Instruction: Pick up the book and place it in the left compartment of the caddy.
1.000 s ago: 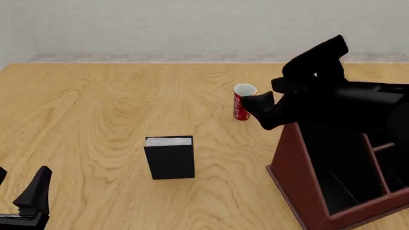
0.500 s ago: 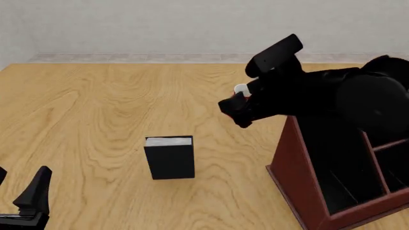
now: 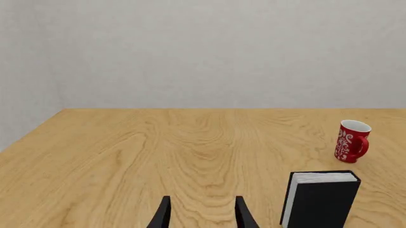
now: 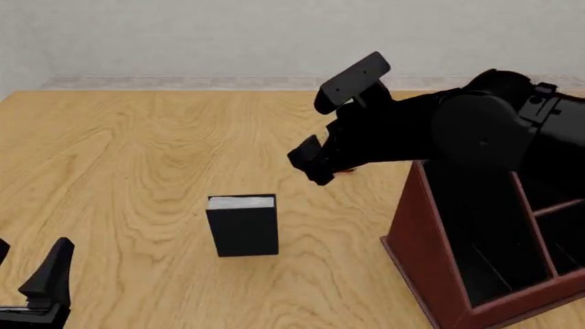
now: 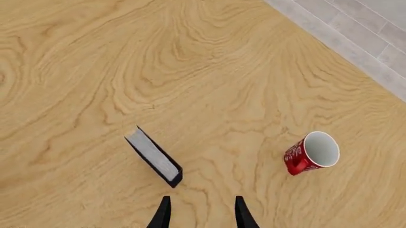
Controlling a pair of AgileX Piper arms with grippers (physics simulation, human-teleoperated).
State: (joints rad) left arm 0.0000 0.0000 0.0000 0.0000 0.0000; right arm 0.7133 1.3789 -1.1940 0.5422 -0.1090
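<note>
Right claw (image 4: 309, 164) apart, holding nothing; caddy (image 4: 429, 260) w/ left compartment (image 4: 475, 240) bare, book (image 4: 243, 225) upright on table (image 4: 137, 151).

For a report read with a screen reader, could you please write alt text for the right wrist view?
Seen from above, a black book stands upright on a wooden table, white page edges facing up, just beyond the open right gripper. A red mug with white patterning stands apart from the book, and a grey tiled floor shows past the table's edge.
</note>
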